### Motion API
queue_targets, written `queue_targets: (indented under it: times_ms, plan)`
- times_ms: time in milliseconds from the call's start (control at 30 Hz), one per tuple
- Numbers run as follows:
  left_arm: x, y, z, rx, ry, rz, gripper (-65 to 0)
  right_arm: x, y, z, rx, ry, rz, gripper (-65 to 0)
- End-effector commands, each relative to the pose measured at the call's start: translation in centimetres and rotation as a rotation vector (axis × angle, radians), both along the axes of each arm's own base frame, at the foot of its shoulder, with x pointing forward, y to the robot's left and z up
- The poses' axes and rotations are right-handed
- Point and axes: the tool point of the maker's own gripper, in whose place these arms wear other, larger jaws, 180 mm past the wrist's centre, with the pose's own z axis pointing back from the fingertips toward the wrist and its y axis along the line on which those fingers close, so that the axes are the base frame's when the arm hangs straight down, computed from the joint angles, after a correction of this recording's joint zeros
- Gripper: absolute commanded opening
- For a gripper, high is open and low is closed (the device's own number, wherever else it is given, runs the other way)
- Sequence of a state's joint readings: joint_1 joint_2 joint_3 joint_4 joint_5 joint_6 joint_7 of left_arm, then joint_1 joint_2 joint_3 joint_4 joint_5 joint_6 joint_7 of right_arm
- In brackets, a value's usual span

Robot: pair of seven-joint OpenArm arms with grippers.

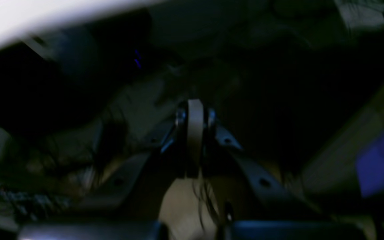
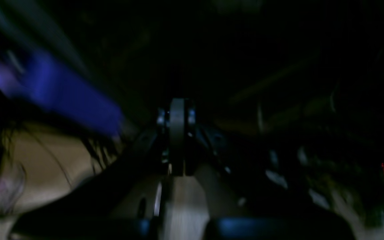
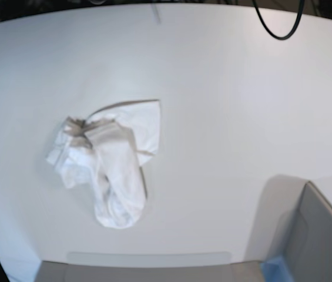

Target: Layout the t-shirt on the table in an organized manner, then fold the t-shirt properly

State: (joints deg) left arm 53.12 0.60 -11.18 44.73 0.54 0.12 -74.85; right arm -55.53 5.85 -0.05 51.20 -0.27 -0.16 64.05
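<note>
The t-shirt (image 3: 110,161) lies crumpled in a white heap on the table (image 3: 224,106), left of the middle in the base view; no print shows. Neither arm appears in the base view. In the dark, blurred left wrist view my left gripper (image 1: 195,110) is shut, its fingers pressed together with nothing between them. In the right wrist view my right gripper (image 2: 177,108) is shut and empty in the same way. Both wrist views look away from the shirt.
A grey box (image 3: 315,235) with a blue edge stands at the lower right of the base view. A black cable (image 3: 277,29) loops over the far edge. Blue blurs (image 2: 62,90) and dim clutter fill the wrist views.
</note>
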Motion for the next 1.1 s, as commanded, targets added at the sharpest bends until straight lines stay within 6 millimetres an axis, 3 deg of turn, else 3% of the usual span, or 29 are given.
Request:
queue_targets:
  times_ms: [0, 133, 400, 533, 767, 933, 1067]
  plan:
    - [-0.2, 0.3, 2.0, 0.031, -0.046, -0.004, -64.6, -0.7, 0.5, 1.5, 0.019, -0.023, -0.004, -64.6]
    - [1.4, 0.9, 5.6, 0.09, -0.148, 0.016, -64.6, 0.5, 1.1, 4.4, 0.042, -0.096, -0.01, -64.5]
    - [6.4, 1.0, 10.0, 0.133, -0.353, -0.025, -64.5, 3.5, 1.4, 8.7, 0.067, -0.228, -0.026, -64.5]
    - [7.8, 0.3, 12.0, 0.141, -0.429, -0.007, -60.7, 4.8, 1.5, 11.3, 0.076, -0.298, -0.028, -64.5]
    - [9.8, -0.7, 13.8, 0.129, -0.521, -0.015, -50.9, 8.5, -0.5, 14.0, 0.024, -0.387, -0.072, -64.5]
    - [10.6, -0.8, 14.0, 0.124, -0.55, -0.017, -49.5, 10.9, -3.2, 14.6, 0.024, -0.363, -0.165, -64.5]
    - [11.7, -0.7, 13.9, 0.122, -0.579, -0.016, -49.4, 13.2, -3.9, 15.4, 0.009, -0.38, -0.13, -64.5]
